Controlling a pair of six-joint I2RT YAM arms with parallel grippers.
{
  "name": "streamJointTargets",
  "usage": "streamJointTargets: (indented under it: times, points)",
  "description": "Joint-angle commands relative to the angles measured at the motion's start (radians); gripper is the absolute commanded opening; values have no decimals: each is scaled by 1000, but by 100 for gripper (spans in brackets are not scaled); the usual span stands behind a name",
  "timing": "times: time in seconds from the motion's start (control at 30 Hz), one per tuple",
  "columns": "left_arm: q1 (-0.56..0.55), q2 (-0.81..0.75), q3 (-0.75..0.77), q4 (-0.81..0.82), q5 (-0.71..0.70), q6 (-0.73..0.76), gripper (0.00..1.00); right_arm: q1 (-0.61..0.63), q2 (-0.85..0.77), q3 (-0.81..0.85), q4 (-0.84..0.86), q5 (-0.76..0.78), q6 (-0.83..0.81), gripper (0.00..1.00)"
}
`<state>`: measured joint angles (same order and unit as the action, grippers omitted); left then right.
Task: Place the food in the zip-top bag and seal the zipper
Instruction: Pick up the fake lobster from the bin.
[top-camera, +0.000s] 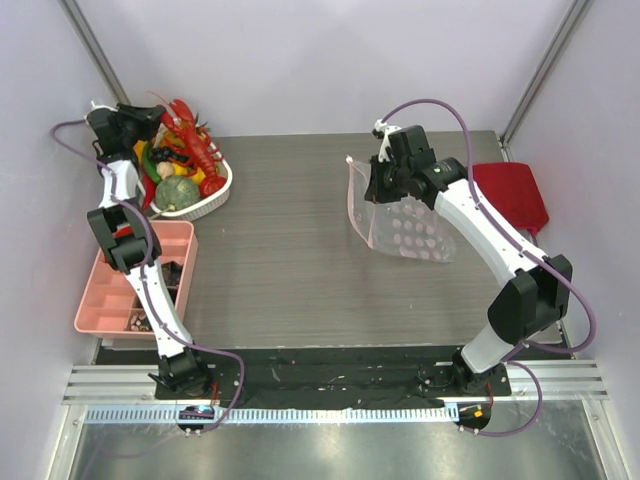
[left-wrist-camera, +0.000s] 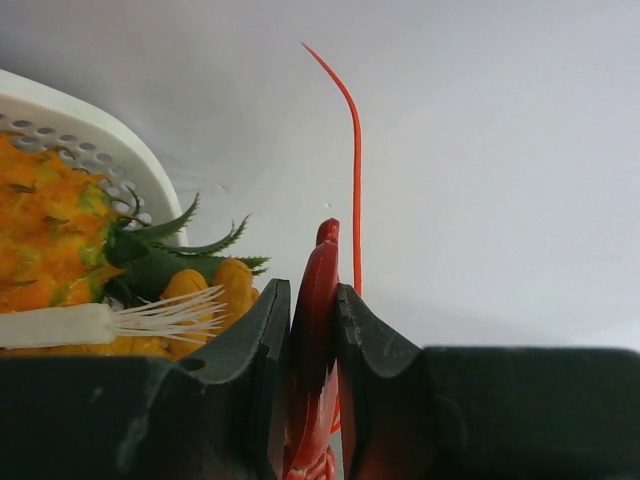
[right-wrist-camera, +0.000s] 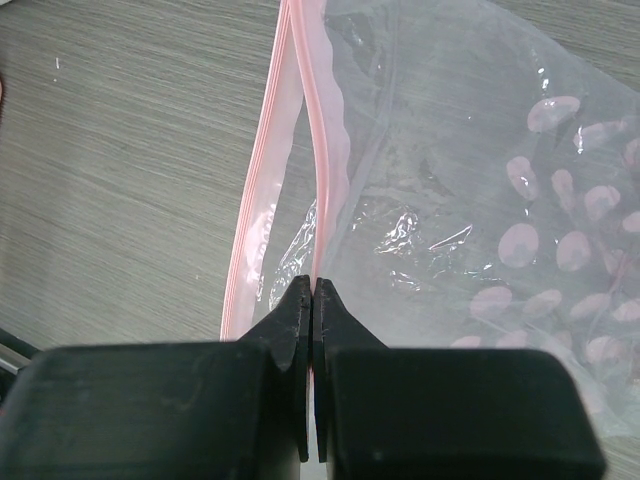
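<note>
The red lobster (top-camera: 196, 146) lies on top of the other toy food in the white basket (top-camera: 224, 193) at the back left. My left gripper (top-camera: 158, 128) is shut on a flat red part of the lobster (left-wrist-camera: 320, 255), and a thin red feeler (left-wrist-camera: 356, 150) rises past the fingers. Orange and green toy pieces (left-wrist-camera: 50, 220) sit beside it. Over the table's right half, my right gripper (top-camera: 380, 190) is shut on one lip of the zip-top bag (top-camera: 412, 236), which is lifted with its mouth gaping leftward. The pinched pink zipper (right-wrist-camera: 326, 170) runs away from the gripper (right-wrist-camera: 313, 285); the other lip (right-wrist-camera: 260, 190) hangs apart.
A pink compartment tray (top-camera: 105, 295) with small pieces sits at the left edge, near my left arm. A flat red object (top-camera: 515, 190) lies at the right edge of the grey wood-grain table (top-camera: 290, 260). White walls close in the back and sides.
</note>
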<state>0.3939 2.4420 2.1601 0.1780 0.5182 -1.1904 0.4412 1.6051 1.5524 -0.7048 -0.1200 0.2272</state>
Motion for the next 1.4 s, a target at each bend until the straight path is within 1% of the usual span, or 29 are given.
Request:
streamJointTargets:
  times: [0.0,0.2,0.4,0.53,0.63,0.73,0.87,0.93,1.0,1.13,1.23,1.3,1.37]
  points:
    - [54,-149,1,49,-26,-41,0,-4,-62,31,31,33,3,1]
    - [56,-219,-52,37,-30,-15,0,-2,-86,17,34,48,7,1]
    - [62,-313,-114,78,-18,0,0,-4,-116,14,34,86,30,1]
    - [54,-383,-138,77,-9,8,0,-2,-117,24,39,115,134,1]
    - [45,-454,-175,60,-23,17,0,-4,-109,37,42,166,182,1]
    - [22,-530,-209,31,-41,40,0,-2,-100,57,47,154,244,1]
    - [-35,-620,-259,2,-83,60,0,-4,-82,89,56,132,343,1]
    - [-59,-658,-258,-2,-105,66,0,-2,-77,112,74,74,385,1]
    - [-93,-681,-249,-11,-122,77,0,-2,-73,133,96,60,457,1]
    - [-148,-686,-148,-70,-148,104,0,-4,-71,132,151,23,595,1]
    - [-205,-699,-88,-130,-170,155,0,-4,-62,100,191,19,705,1]
    - [-242,-712,-82,-143,-184,185,0,-2,-51,60,224,25,791,1]
    - [-300,-739,-88,-160,-207,205,0,-1,-28,57,234,7,831,1]
